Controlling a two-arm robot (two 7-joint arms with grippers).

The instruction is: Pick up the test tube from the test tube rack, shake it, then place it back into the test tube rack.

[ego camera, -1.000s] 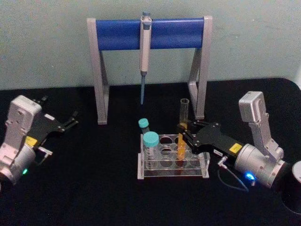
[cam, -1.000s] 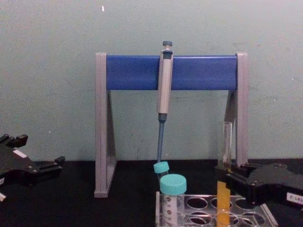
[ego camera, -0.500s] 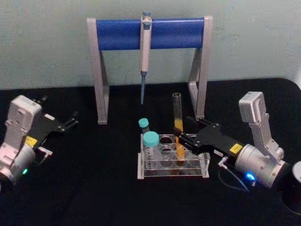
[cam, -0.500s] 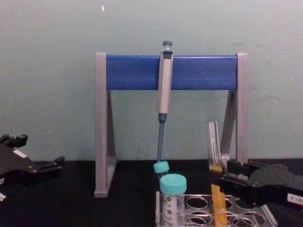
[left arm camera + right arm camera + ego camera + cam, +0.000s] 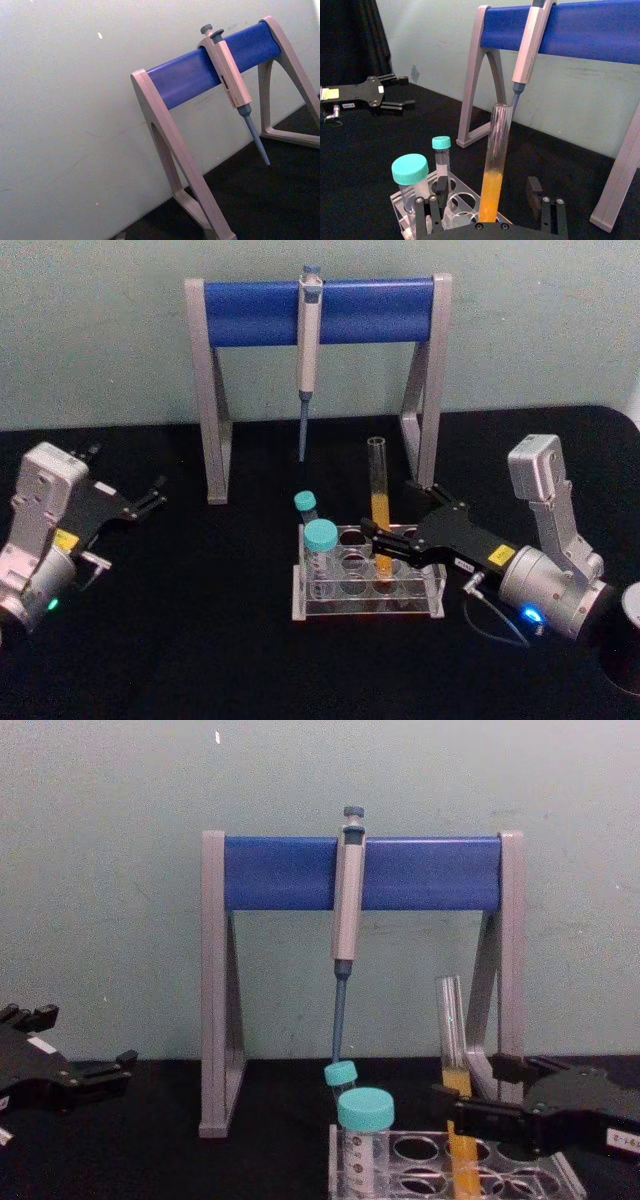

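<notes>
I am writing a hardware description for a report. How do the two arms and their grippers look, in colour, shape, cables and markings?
Both arms are silver-grey, with boxy wrist housings and a small lit indicator, green on the left, blue on the right. The left gripper and right gripper are flat black plates with slim black fingers, each bearing a yellow sticker. A thin cable loops beside each wrist.

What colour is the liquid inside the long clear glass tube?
Orange-yellow, filling the lower part of the long clear glass test tube; the right wrist view shows it best.
</notes>
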